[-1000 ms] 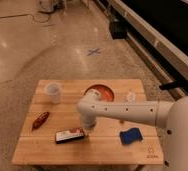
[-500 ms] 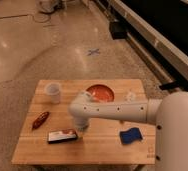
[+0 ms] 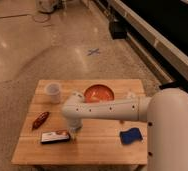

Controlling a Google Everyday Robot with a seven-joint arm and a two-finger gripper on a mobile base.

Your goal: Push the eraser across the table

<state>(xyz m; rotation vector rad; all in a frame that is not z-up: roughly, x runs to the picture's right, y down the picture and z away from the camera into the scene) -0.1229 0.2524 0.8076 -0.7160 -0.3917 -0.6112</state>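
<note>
Gripper hangs low over the table, its tip at the right end of the eraser, touching or just short of it; contact not resolvable. The arm reaches in from the right across the tabletop, elbow bent over the middle, so the tool sits behind the eraser's short end. Judged: placed for a lengthwise shove toward the left edge, not a pick.

Eraser lies flat just left of the gripper, long axis roughly along the front edge, white face with red-orange mark up. Table remains beyond it on the left, so the push looks unfinished.

Red pepper sits up and left of the gripper, near the eraser's path. Cup further behind. Orange bowl behind the arm, its near rim hidden by the forearm. Blue sponge well to the right, out of play.

Cannot tell whether the tool is apart or together: the wrist housing covers it. Table's right corner is hidden behind the robot's shoulder.
</note>
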